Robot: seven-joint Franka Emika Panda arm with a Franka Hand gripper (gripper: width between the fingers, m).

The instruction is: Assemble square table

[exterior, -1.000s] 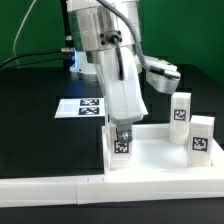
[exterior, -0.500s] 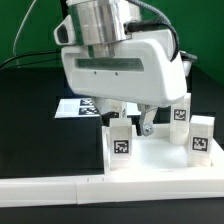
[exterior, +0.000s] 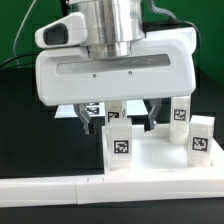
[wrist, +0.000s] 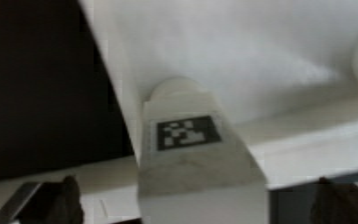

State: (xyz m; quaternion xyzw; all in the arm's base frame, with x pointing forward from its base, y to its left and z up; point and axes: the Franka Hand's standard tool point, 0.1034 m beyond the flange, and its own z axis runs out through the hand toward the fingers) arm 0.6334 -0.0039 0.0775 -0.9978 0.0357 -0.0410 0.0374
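With my gripper [exterior: 128,113] spread wide above the near leg [exterior: 121,146] and gripping nothing, four legs stand upright on the tabletop [exterior: 160,160]. The leg [exterior: 180,108] and leg [exterior: 203,134] rise toward the exterior view's right; a fourth is just behind the near one.

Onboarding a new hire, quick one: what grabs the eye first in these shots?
The big white hand fills the middle of the exterior view, fingers spread open, hanging just above the white tabletop. Right below it a stubby tagged leg stands upright at the tabletop's near corner; the wrist view shows it between the fingertips, ungripped. Two more tagged legs stand on the exterior view's right.
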